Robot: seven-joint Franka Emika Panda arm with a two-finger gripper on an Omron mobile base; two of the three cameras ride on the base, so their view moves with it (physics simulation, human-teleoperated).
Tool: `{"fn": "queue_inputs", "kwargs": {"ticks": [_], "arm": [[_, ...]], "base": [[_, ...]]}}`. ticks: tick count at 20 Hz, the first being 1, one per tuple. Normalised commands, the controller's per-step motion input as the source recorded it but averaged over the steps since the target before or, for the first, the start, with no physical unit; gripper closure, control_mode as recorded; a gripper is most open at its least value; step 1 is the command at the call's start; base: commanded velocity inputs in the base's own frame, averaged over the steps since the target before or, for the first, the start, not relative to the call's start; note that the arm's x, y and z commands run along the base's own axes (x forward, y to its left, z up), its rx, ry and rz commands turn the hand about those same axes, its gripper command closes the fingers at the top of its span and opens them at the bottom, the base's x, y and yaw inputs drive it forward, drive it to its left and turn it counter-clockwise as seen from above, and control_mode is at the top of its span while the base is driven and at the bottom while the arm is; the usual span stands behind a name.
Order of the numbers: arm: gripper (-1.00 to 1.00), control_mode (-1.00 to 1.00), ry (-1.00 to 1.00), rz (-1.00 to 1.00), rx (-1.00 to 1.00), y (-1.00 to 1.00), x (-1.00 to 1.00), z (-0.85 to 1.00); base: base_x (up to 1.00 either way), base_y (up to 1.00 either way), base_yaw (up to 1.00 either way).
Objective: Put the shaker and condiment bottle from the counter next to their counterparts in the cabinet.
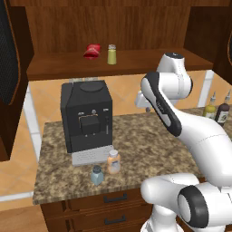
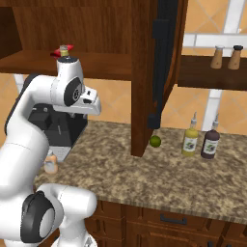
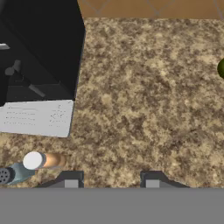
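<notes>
Fingers [image 3: 111, 183] open, holding nothing, above bare counter [image 3: 144, 109]. Shaker [image 3: 13, 174] and bottle [image 3: 43, 160] sit close together, off to one side, clear of fingers.

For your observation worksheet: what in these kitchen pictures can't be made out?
- Shaker: cut off by the hand view's left edge.
- Red item in the cabinet: too small to identify.
- Green fruit: cut by the hand view's right edge.
</notes>
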Motion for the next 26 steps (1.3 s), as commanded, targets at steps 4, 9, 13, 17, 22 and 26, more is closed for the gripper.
{"fn": "queue_inputs", "kwargs": {"ticks": [4,9,13,17,22,26], "arm": [[-1.00,-1.00,0.00,0.04,0.00,0.00,0.00,0.00],[-1.00,-1.00,0.00,0.09,0.00,0.00,-0.05,0.00],[-1.00,-1.00,-0.04,0.14,0.00,0.00,-0.13,0.00],[-1.00,-1.00,-0.05,0.16,0.00,0.00,-0.10,0.00],[-1.00,-1.00,-0.08,0.19,0.00,0.00,-0.12,0.00],[-1.00,-1.00,-0.09,0.18,0.00,0.00,-0.20,0.00]], "base": [[0.00,0.00,0.00],[0.00,0.00,0.00],[0.00,0.00,0.00],[0.00,0.00,0.00],[0.00,0.00,0.00],[0.00,0.00,0.00]]}}
